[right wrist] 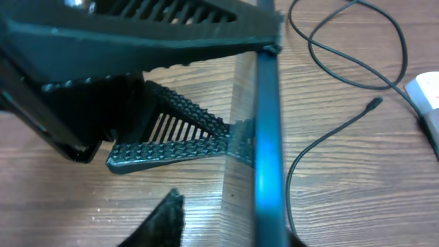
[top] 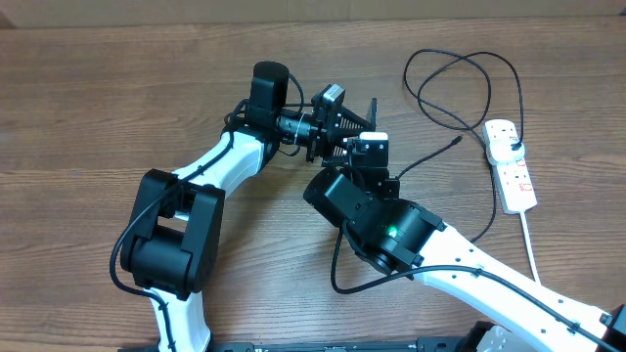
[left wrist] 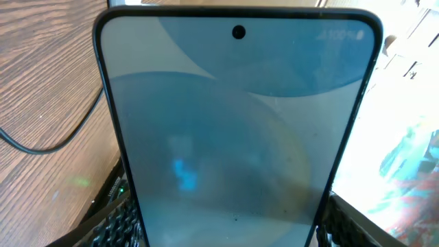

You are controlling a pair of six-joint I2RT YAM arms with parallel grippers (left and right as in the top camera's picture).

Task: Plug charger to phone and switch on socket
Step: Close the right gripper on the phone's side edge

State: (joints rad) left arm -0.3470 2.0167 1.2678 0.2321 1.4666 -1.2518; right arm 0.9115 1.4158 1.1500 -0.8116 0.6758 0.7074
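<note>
My left gripper point(top: 350, 127) is shut on the phone point(top: 372, 110) and holds it on edge above the table. In the left wrist view the blue-white screen of the phone point(left wrist: 236, 130) fills the frame between the fingers of the left gripper point(left wrist: 230, 230). My right gripper point(top: 369, 156) is open just in front of the phone. In the right wrist view the phone's edge point(right wrist: 267, 137) stands between the right gripper's jaws point(right wrist: 230, 230), close to the right finger. The charger's black cable lies loose, its connector tip point(top: 459, 140) point(right wrist: 374, 103) on the table to the right. Its white plug head point(top: 504, 137) sits in the socket point(top: 516, 176).
The cable loops across the far right of the table point(top: 460, 78). The socket's thick white cord point(top: 531, 244) runs toward the front edge. A black robot cable point(top: 337, 274) loops beside the right arm.
</note>
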